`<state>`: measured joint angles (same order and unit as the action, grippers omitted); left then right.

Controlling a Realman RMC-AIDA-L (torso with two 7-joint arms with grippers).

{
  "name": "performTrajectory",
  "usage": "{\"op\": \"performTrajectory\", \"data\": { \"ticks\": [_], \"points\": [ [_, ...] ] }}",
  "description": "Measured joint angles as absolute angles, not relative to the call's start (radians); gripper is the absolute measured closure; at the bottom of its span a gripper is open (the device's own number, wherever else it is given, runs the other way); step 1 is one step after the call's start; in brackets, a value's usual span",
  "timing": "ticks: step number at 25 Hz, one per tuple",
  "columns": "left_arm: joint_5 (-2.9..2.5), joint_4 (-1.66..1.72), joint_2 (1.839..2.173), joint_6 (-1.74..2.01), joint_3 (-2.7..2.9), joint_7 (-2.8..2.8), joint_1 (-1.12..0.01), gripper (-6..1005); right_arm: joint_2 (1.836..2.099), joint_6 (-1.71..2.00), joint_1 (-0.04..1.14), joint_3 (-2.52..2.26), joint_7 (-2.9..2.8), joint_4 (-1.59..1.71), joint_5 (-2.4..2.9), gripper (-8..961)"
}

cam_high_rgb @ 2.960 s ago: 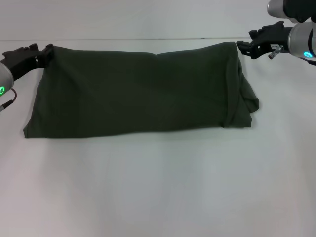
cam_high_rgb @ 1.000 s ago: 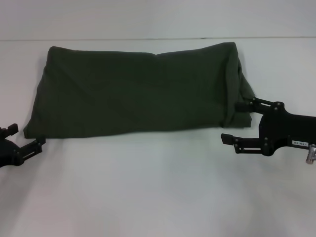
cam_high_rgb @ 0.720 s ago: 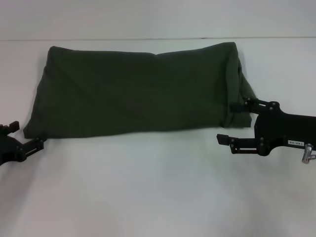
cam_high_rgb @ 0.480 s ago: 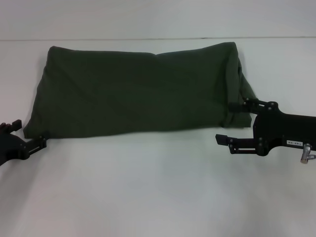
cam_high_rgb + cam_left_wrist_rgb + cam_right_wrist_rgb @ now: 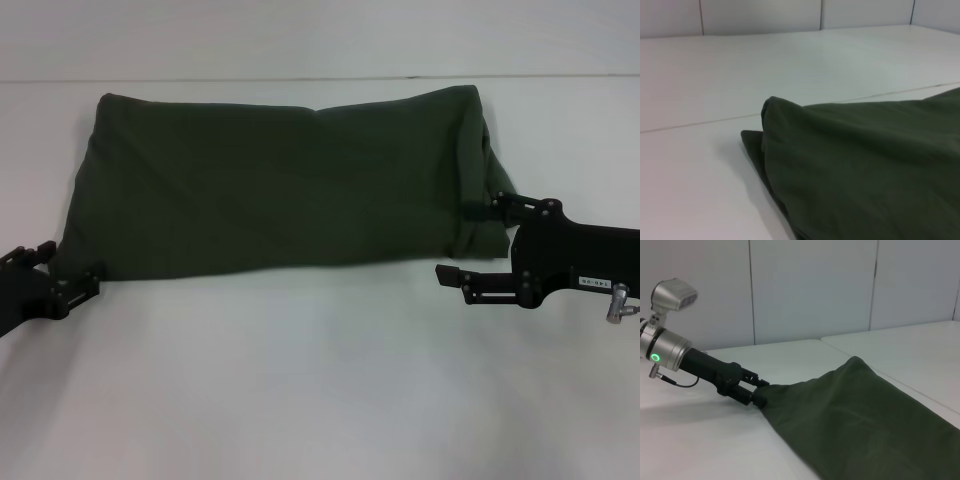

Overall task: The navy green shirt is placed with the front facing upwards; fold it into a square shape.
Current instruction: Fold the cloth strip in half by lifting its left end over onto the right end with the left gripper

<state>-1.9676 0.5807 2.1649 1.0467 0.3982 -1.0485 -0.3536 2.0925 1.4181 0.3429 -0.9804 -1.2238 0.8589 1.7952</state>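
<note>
A dark olive-green shirt (image 5: pixel 280 185) lies folded into a wide band across the far half of a white worktop (image 5: pixel 320 380), its plain back showing and no lettering visible. The left claw (image 5: pixel 68 278) sits low at the shirt's near left corner, its two black fingers spread on either side of the cloth edge and not closed on it. The right claw (image 5: pixel 474 240) is at the shirt's near right corner, its fingers wide apart; the farther finger touches the bunched fabric there, the nearer one lies over bare worktop. From the right wrist camera, the left claw (image 5: pixel 756 391) meets the shirt's corner (image 5: pixel 771 396).
</note>
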Motion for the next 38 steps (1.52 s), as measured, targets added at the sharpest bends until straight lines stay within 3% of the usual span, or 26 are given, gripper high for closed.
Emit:
{"op": "performTrajectory", "data": {
  "ticks": [12,17,20,25,38],
  "points": [
    [-1.968,0.577,2.163,1.045,0.467,-1.081,-0.368,438,2.092,1.419,0.353,-0.976,-1.227,0.859,1.795,38],
    [-1.968,0.57,2.163,1.04,0.48,-1.096,-0.379,686,2.092,1.419,0.353,-0.976,-1.229,0.859,1.795,41],
    [-1.968,0.568,2.162,1.026,0.487,-1.097,-0.379,914,2.093,1.419,0.353,-0.976,-1.23,0.856,1.795,43],
    [-1.971,0.567,2.163,1.022,0.489,-1.097,-0.382,970,2.092,1.419,0.354,-0.973,-1.224,0.843,1.795,45],
    [-1.971,0.698,2.161,1.178,0.489,-1.287,-0.399,958,2.091,1.411,0.355,-0.93,-1.223,0.816,1.794,53]
  ]
}}
